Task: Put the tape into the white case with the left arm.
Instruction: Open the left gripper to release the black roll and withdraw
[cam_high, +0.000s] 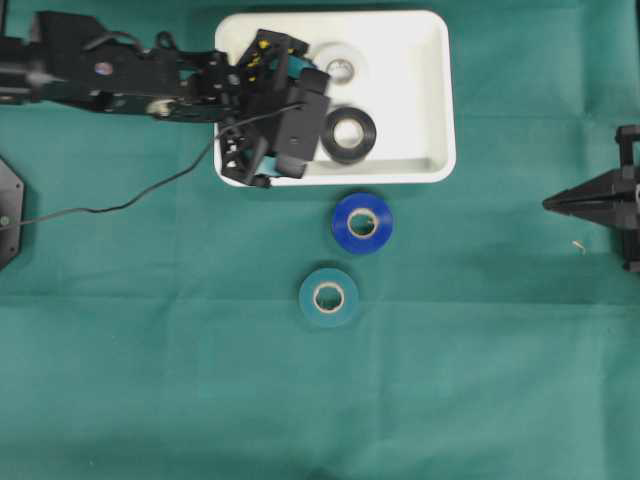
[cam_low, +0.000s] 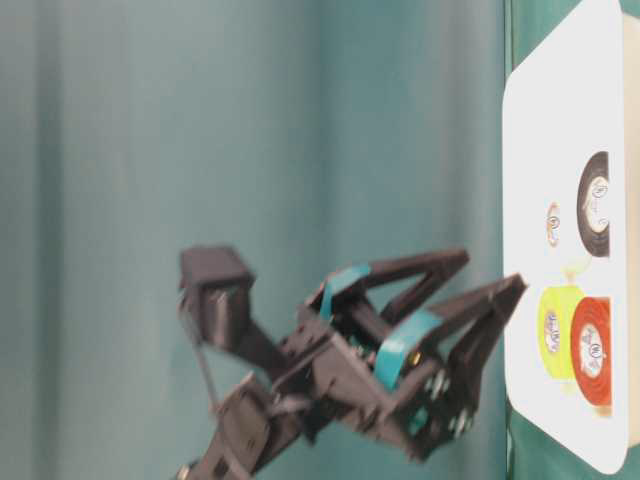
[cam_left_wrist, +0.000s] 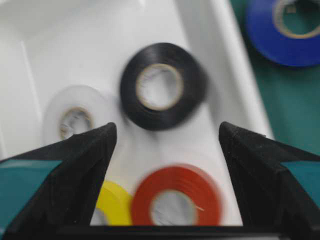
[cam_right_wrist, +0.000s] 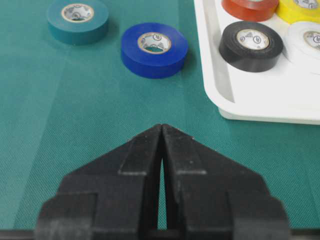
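The white case (cam_high: 415, 60) lies at the back middle. My left gripper (cam_high: 305, 110), with teal bands, hovers over its left half, open and empty (cam_left_wrist: 167, 127); it also shows in the table-level view (cam_low: 492, 272). In the case (cam_left_wrist: 100, 40) lie a red tape (cam_left_wrist: 175, 192) below the open jaws, a yellow tape (cam_left_wrist: 116, 200), a black tape (cam_high: 349, 134) and a white tape (cam_high: 340, 68). A blue tape (cam_high: 362, 222) and a teal tape (cam_high: 328, 296) lie on the green cloth in front of the case. My right gripper (cam_high: 548, 204) is shut and empty at the right edge.
The left arm's black cable (cam_high: 130, 200) trails over the cloth at the left. In the right wrist view the shut right gripper (cam_right_wrist: 161, 127) points at the blue tape (cam_right_wrist: 154, 49), with the case's rim (cam_right_wrist: 220, 85) to its right.
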